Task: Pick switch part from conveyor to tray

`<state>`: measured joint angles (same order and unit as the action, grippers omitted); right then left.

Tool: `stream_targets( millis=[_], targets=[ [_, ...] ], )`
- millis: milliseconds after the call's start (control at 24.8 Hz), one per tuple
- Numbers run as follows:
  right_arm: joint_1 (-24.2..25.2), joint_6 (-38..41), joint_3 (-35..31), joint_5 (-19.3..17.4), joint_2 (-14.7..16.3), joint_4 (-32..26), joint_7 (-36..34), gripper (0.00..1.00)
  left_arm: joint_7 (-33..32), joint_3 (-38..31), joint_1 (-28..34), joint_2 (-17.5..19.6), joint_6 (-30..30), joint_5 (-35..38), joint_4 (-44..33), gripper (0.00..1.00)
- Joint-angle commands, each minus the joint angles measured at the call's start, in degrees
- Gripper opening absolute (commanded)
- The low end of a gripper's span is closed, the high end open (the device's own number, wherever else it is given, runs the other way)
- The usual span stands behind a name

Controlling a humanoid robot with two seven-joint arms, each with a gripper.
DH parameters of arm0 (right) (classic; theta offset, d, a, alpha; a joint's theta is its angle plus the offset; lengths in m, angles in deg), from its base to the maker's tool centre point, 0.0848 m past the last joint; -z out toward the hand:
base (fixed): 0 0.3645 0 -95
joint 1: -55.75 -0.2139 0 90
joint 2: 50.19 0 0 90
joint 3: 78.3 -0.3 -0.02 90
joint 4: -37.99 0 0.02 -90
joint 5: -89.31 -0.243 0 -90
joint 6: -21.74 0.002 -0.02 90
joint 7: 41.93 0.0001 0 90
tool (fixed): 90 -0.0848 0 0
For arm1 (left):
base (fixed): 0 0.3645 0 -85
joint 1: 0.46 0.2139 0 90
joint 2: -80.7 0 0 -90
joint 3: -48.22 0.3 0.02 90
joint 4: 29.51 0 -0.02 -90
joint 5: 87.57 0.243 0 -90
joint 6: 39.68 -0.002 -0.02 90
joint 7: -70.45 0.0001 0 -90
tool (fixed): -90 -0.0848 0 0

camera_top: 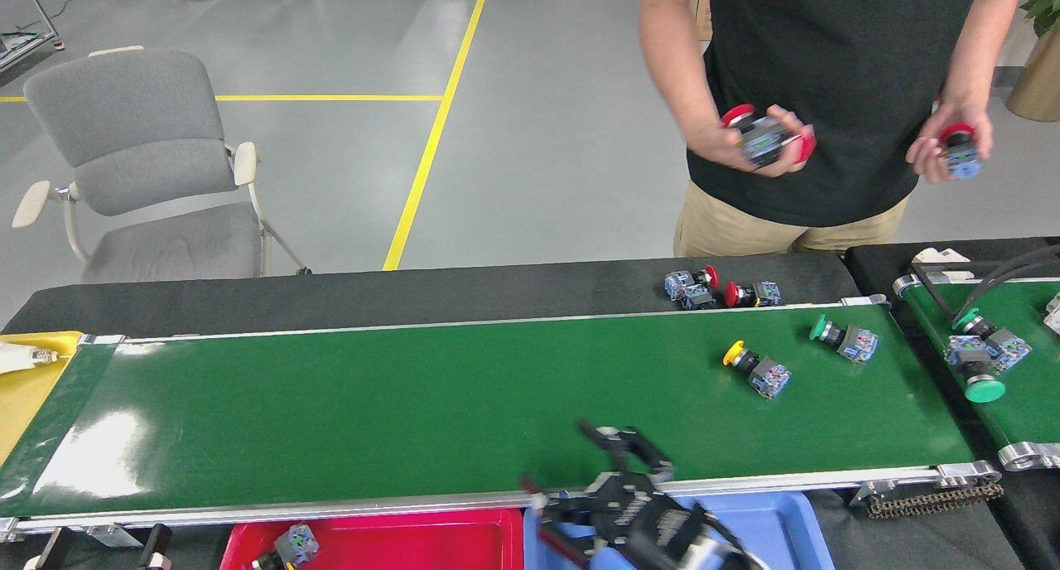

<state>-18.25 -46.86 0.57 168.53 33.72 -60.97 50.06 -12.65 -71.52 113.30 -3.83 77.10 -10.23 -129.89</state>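
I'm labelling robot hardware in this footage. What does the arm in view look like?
Only the right arm shows, low in the frame. Its end effector is matte black, with slim fingers on open linkage bars. Behind it a black body meets a white-and-black ringed wrist. Motion blur hides any markings.

Single head view, taken from the robot's own head and directed forward and downward. The conveyor (pixel 464 404) runs left to right across the middle of the field; its near rail lies close to the lower edge. The tray (pixel 414 537) and a blue tray (pixel 770 524) are cut off by the bottom edge, nearest the camera. Beyond the belt's far rail appear a black table strip (pixel 373 292), a grey chair (pixel 141 172) at far left, and the floor with yellow lines (pixel 431 139). A person (pixel 828 98) stands at far right, cropped at the top edge. A second green belt (pixel 1019 388) enters at the right edge. No second view is supplied.
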Motion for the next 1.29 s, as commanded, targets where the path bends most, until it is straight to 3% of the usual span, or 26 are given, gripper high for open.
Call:
stream_targets(
  millis=[0,121,282,403,484,806,967,1007,1048,1128,1249],
  targets=[
    [2.45,-4.88,-2.76,-0.21,0.11,-1.23,-5.24,0.98,0.04,-0.41,0.05,0.77,-0.50,0.19,-0.43,1.00],
    [2.28,-11.56,-2.41,-0.03,0.11,-1.41,-4.36,0.98,0.04,-0.76,0.23,0.77,-0.32,0.10,-0.60,1.00],
    [-5.28,-12.70,2.77,0.49,1.08,0.08,-0.50,0.98,0.04,-0.32,0.14,0.77,-0.06,0.19,-0.51,1.00],
    [-11.69,-13.23,8.39,2.78,5.03,4.92,0.03,0.99,0.04,-0.23,0.14,0.68,-0.06,0.19,-0.60,1.00],
    [-16.09,-14.11,13.58,3.40,5.65,9.22,0.91,0.98,0.04,-0.23,0.23,0.68,-0.15,0.19,-0.60,1.00],
    [-26.90,-18.94,18.24,3.31,5.12,21.62,3.11,0.99,0.04,-0.23,-0.74,0.68,0.12,1.06,-0.16,1.00],
    [-29.72,-19.21,19.38,3.31,4.24,26.45,3.20,0.98,-0.04,-0.14,-1.35,0.68,0.12,2.29,0.19,1.00],
    [-30.59,-19.12,19.47,3.31,3.37,27.94,3.11,0.89,0.04,-0.05,-1.44,0.68,0.12,2.29,0.36,1.00],
    [-31.21,-19.12,19.74,3.40,3.01,28.91,3.11,0.73,0.04,-0.05,-1.44,0.68,0.12,2.29,0.45,1.00],
    [-32.79,-19.12,21.67,3.48,3.01,30.41,3.11,0.29,0.04,-0.05,-1.44,0.68,0.12,2.29,0.45,1.00],
    [-32.88,-18.94,22.90,3.40,3.10,30.32,3.11,0.05,0.04,0.03,-1.35,0.68,0.12,2.29,0.45,1.00]
  ],
)
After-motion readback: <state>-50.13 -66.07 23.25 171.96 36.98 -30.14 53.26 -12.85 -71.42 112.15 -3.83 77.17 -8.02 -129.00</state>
